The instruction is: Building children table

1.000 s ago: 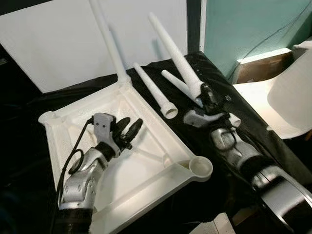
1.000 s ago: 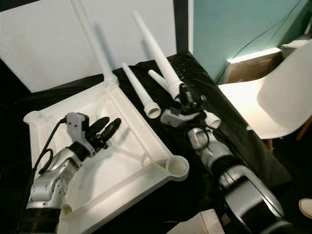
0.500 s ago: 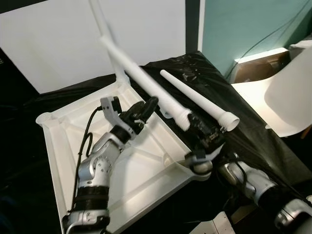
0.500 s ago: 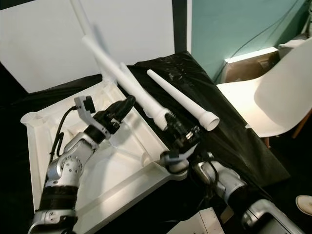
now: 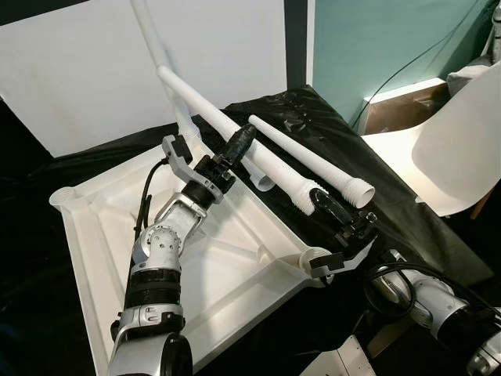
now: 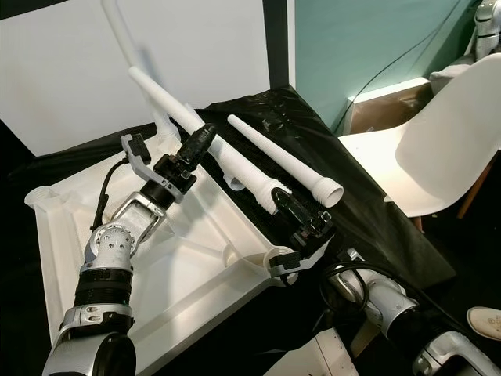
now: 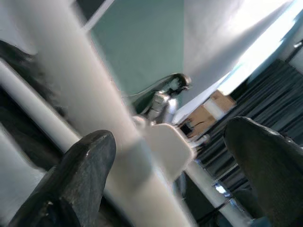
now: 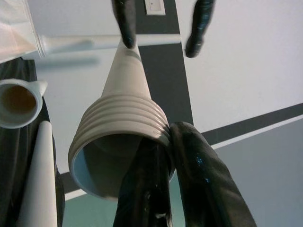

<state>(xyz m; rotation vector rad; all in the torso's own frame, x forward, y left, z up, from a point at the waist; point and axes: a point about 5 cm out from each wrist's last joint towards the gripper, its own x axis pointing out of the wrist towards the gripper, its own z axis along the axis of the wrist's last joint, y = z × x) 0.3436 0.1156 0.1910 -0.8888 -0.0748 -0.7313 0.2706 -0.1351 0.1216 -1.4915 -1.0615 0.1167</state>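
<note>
Since half a second ago the right gripper has carried the held leg a little further toward 3 o'clock, so its ribbed wide end now hangs just above and beyond the corner socket at the 5 o'clock corner of the upturned tabletop, while the left gripper has stretched up toward 1 o'clock to meet the leg's shaft. The right fingers are pinched on the rim of that threaded end, one finger inside the hollow and one outside, as the right wrist view shows. The left fingers stand wide apart with the shaft passing between them, seemingly against one pad and not clamped. One leg is already fixed at the 12 o'clock corner; another loose leg lies on the black cloth toward 3 o'clock, and a third lies partly hidden under the held one. The step in hand looks like seating the second leg. The next move likely calls for tipping the leg toward upright, bringing the ribbed end down over the socket in line, then turning it in, with the left gripper steadying the shaft. A white chair stands at 3 o'clock.
</note>
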